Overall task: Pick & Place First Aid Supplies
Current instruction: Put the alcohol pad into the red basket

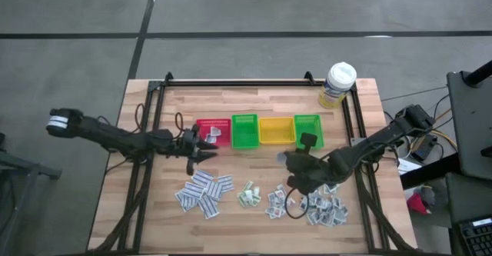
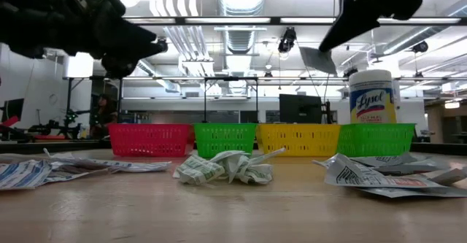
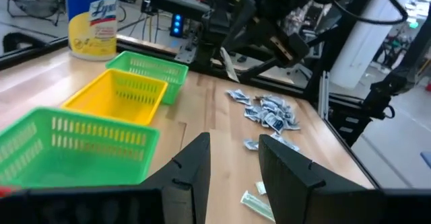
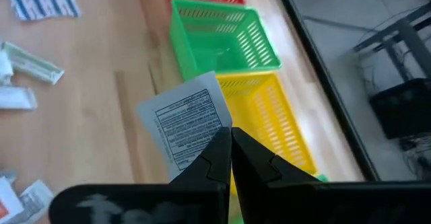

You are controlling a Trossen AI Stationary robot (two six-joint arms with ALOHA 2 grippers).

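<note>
High view: four bins are being shown in a row on the tabletop (image 1: pixel 254 96), red bin (image 1: pixel 213 132), green bin (image 1: pixel 244 131), yellow bin (image 1: pixel 276 131), second green bin (image 1: pixel 307 129). The left hand (image 1: pixel 206 146) is being held just in front of the red bin, fingers parted, nothing in it. The right hand (image 1: pixel 306 142) is being held near the second green bin, above the packet piles (image 1: pixel 204 192).

Low view: a white packet (image 2: pixel 318 59) is being dangled high in front of the bins, beside the bottle (image 2: pixel 372 97).

Left wrist view: its own fingers (image 3: pixel 192 170) are being kept apart and empty.

Right wrist view: the packet (image 4: pixel 187 122) is being pinched at one edge only by the closed right hand, over the bare tabletop in front of the yellow bin. Likely risk: the packet being dropped or fluttered into the wrong bin, given the thin edge grip and the height.
</note>
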